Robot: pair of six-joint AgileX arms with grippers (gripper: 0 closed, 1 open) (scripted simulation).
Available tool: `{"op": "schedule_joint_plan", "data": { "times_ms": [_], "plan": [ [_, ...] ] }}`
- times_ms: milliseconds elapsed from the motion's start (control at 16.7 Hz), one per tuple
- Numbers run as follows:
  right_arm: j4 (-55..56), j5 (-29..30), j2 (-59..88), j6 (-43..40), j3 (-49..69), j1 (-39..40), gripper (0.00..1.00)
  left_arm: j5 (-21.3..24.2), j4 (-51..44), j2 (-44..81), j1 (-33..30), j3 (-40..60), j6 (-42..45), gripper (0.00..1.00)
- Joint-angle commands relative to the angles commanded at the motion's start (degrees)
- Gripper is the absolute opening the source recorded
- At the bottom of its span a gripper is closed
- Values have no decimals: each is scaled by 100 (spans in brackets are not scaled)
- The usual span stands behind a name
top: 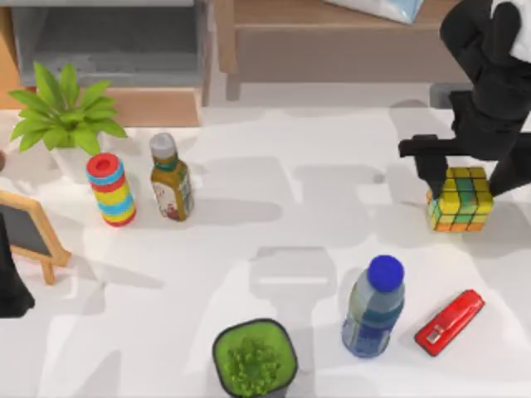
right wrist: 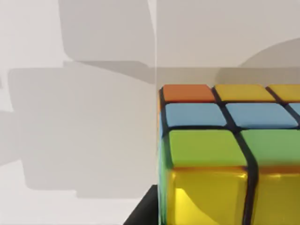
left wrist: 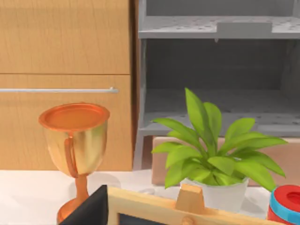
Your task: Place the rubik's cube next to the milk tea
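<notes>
Our right pincer [top: 469, 176] hangs over the rubik's cube [top: 460, 200] at the right side of the white counter [top: 274, 240], its two dark fingers spread open and straddling the cube, one at the cube's left edge and the other at its right. The cube sits flat on the counter, near the far right edge, yellow squares uppermost with green, blue and orange showing on its faces. In the right wrist view the cube [right wrist: 225, 150] appears close up, resting on the counter surface with orange, blue, green and yellow rows divided by a black grid.

The milk tea bottle [top: 171, 180], brownish with a grey cap, stands upright on the left half of the counter, well apart from the cube. Just beside it, to its left, stands a striped can [top: 111, 189] with a red lid, and behind that a leafy potted plant [top: 63, 112]. A small chalkboard easel [top: 29, 232] stands at the left edge.

Toward the near side, a clear bottle with a blue cap [top: 374, 307] stands between a dark pot of green sprouts [top: 254, 358] and a red stapler [top: 449, 322], which lies flat on the counter.

Our left arm [top: 10, 282] is parked at the far left edge of the counter; we cannot tell the state of its pincer. Its wrist view takes in a copper trophy cup [left wrist: 75, 145], the potted plant [left wrist: 215, 154] and the easel's wooden top [left wrist: 187, 206].
</notes>
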Motion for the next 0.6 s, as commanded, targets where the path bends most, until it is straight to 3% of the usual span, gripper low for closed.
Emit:
{"op": "schedule_joint_plan", "data": {
  "times_ms": [240,600],
  "plan": [
    [0,0,0,0,0,0,98,0,0,0,0,0,0,100],
    [0,0,0,0,0,0,100,0,0,0,0,0,0,100]
  ]
}}
